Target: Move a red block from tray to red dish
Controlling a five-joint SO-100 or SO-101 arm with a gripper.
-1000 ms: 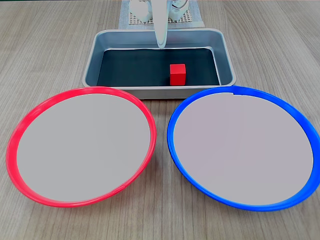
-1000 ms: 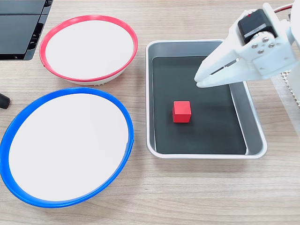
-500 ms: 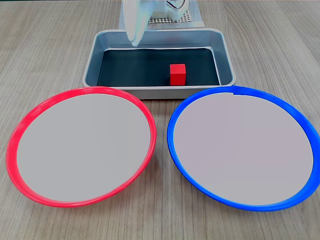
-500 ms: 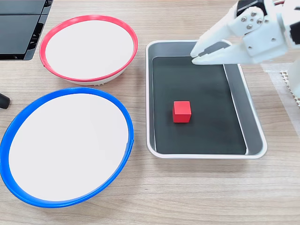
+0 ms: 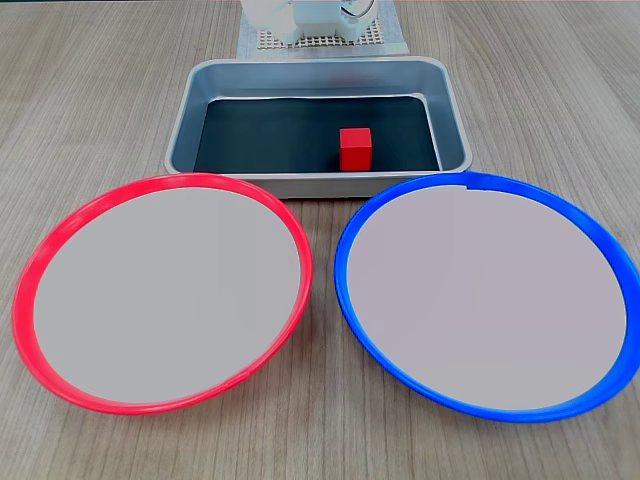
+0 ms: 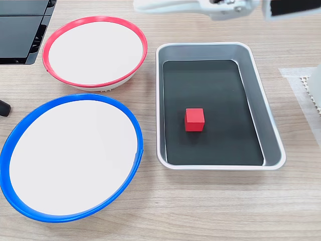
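Note:
The red block [image 5: 355, 148] sits on the dark floor of the tray [image 5: 185, 110], in the right half as this fixed view shows it. From the other fixed view the red block [image 6: 194, 119] lies near the middle of the tray [image 6: 273, 145]. My gripper [image 6: 138, 6] is a white pair of fingers at the top edge, past the tray's far corner and close to the rim of the red dish [image 6: 143, 45]. Its fingers lie together with nothing between them. The red dish [image 5: 20, 300] holds nothing.
A blue-rimmed dish [image 6: 138, 135] of the same size lies beside the red one, seen at the right as the blue dish [image 5: 340, 270]. A black flat object [image 6: 20, 30] is at the top left. The arm's base stands on a white mesh mat [image 5: 330, 42] behind the tray.
The gripper swung out from over the tray towards the red dish's side, holding nothing. The red block stayed where it was.

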